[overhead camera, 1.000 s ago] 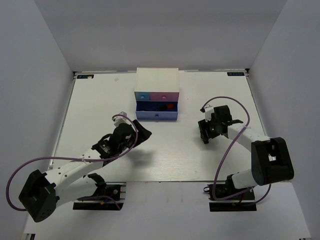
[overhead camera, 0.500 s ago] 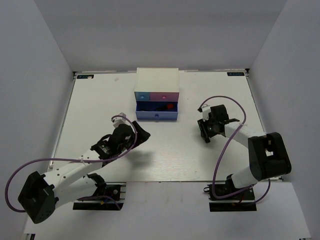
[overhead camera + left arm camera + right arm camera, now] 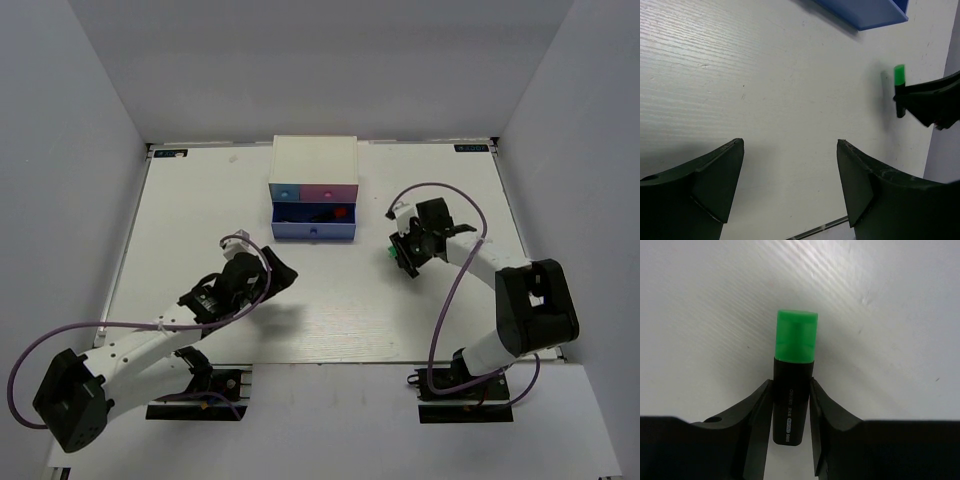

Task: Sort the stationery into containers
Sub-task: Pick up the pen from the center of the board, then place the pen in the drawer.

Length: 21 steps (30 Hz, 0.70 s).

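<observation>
Right gripper (image 3: 791,390) closes in over the last second. Its fingers now press both sides of the green-capped marker (image 3: 794,371), pinching the black body, cap poking out ahead. The wrist also shifts a little left toward the cabinet (image 3: 313,160). The marker is right of the open bottom drawer (image 3: 312,231), apart from it; lifted or not, cannot tell. Left gripper (image 3: 790,150) is unchanged, spread wide over the table (image 3: 765,75), holding nothing. Reading: pick looks secured, carry to the drawer likely next.

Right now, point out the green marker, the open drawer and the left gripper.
green marker (image 3: 793,385): right wrist view, black barrel.
open drawer (image 3: 313,232): top view, front wall.
left gripper (image 3: 789,150): left wrist view, between fingertips.
</observation>
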### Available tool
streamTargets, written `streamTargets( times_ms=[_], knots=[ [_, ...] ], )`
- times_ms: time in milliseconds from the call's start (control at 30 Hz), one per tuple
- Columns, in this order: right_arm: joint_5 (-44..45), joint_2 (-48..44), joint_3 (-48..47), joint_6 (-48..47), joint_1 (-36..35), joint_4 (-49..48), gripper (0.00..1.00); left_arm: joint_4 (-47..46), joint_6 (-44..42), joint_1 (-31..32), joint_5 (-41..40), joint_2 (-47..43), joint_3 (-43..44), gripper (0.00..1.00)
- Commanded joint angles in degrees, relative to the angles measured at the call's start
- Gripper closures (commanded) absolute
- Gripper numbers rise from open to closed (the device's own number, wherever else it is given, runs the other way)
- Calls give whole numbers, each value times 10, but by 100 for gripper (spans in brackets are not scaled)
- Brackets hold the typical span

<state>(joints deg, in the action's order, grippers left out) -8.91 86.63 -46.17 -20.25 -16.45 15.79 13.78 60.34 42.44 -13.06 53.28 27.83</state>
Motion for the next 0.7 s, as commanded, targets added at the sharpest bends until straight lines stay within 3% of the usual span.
streamTargets(
  times_ms=[0,200,300,667],
  knots=[
    [-84,-13,-86,-37,-9,29,82,3,-7,-2,-8,-18,-10,15],
    [-237,-42,-202,-200,-33,49,84,-8,-7,-2,-8,-18,-22,15],
    [-238,-17,-245,-263,-63,57,84,-8,-7,-2,-8,-18,-22,15],
    [-166,111,-371,-329,-177,12,84,-8,-13,-2,-8,-29,-27,15]
  ],
)
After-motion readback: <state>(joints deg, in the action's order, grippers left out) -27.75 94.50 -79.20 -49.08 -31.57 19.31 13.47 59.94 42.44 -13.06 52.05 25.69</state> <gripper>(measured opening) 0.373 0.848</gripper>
